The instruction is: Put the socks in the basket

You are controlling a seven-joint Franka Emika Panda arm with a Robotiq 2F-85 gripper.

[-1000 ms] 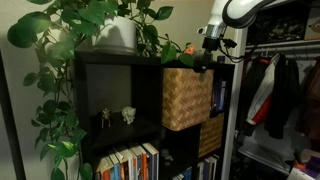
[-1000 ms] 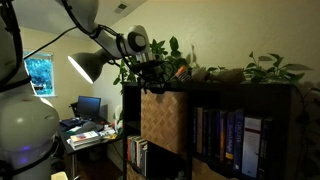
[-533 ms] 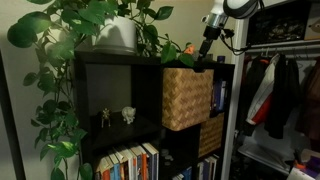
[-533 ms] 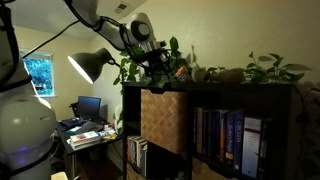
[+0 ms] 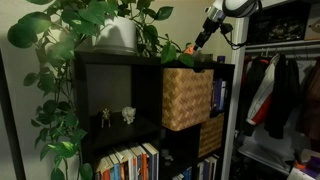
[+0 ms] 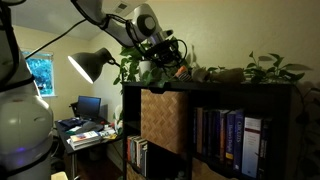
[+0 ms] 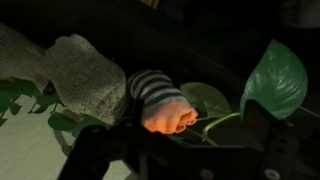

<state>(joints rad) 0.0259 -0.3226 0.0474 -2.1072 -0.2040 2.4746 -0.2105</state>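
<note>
- The gripper is released: in the wrist view its two dark fingers stand wide apart at the near edge, with nothing between them.
- A striped sock with an orange toe lies just beyond the fingers, closer to the left one, and neither finger touches it.
- A grey sock lies just to the left of the striped sock, and their ends touch or nearly touch.
- A big green leaf is on the right, beyond the right finger, and smaller leaves lie under and around the socks.
- In both exterior views the gripper hangs in the air over the top of the black shelf, tilted, near the orange toe of the striped sock.
- The basket sits in the top cubby, directly below the socks and the gripper, and it sticks out from the shelf front.
- A white plant pot stands further along the shelf top.
</note>
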